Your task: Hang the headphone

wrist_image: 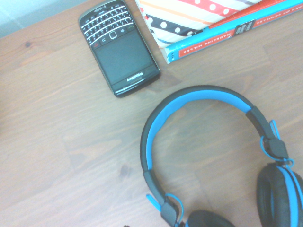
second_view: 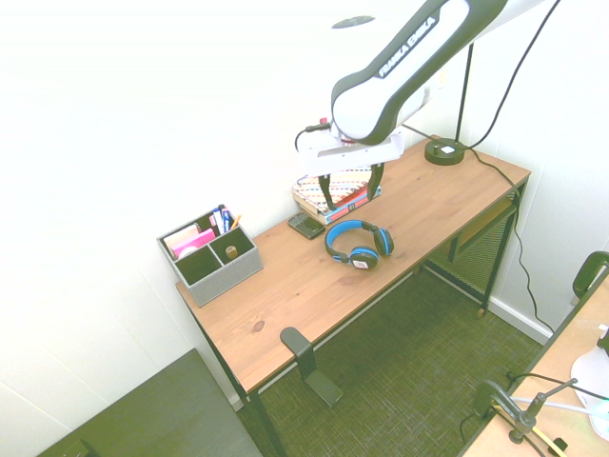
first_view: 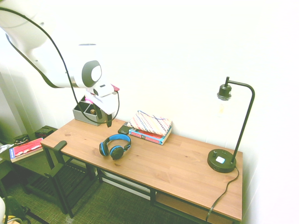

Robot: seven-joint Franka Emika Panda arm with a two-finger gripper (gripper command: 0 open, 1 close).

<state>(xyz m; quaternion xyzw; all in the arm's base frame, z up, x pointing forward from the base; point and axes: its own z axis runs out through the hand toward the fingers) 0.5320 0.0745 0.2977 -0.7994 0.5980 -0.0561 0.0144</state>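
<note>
- Our gripper (second_view: pixel 351 206) hung above the desk (second_view: pixel 276 303), its fingers spread wide, holding nothing.
- Our headphone (second_view: pixel 359 244) lay on the desk, near the phone (second_view: pixel 306 226) and the books (second_view: pixel 340 202).

The headphone (first_view: pixel 115 146) has a headband that is black outside and bright blue inside, with round black ear cups trimmed in blue. It lies unfolded on the wooden desk (first_view: pixel 177 168), its cups toward the long front edge and the arch of its band toward the back edge. One cup seems to carry a small pale label, though its print is too small to read.
</note>
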